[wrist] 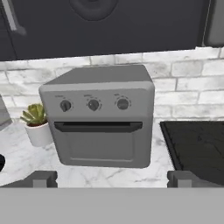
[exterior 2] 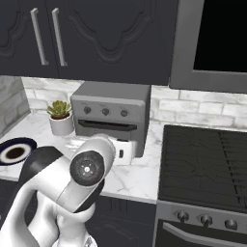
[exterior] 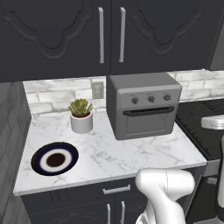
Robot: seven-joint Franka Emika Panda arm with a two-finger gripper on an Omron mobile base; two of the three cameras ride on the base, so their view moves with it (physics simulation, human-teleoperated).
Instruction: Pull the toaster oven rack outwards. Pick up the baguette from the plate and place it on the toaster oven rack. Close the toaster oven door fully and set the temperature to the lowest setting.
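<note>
Marble counter [exterior: 109,153] carries the oven [exterior: 144,105] at its back right, door [wrist: 98,146] shut, the baguette looks to be already inside; setting the temperature to the lowest comes next. Tool [wrist: 112,178] faces it, jaws wide, empty. Left base view shows the plate [exterior: 54,159] near the front left edge, seemingly bare.
</note>
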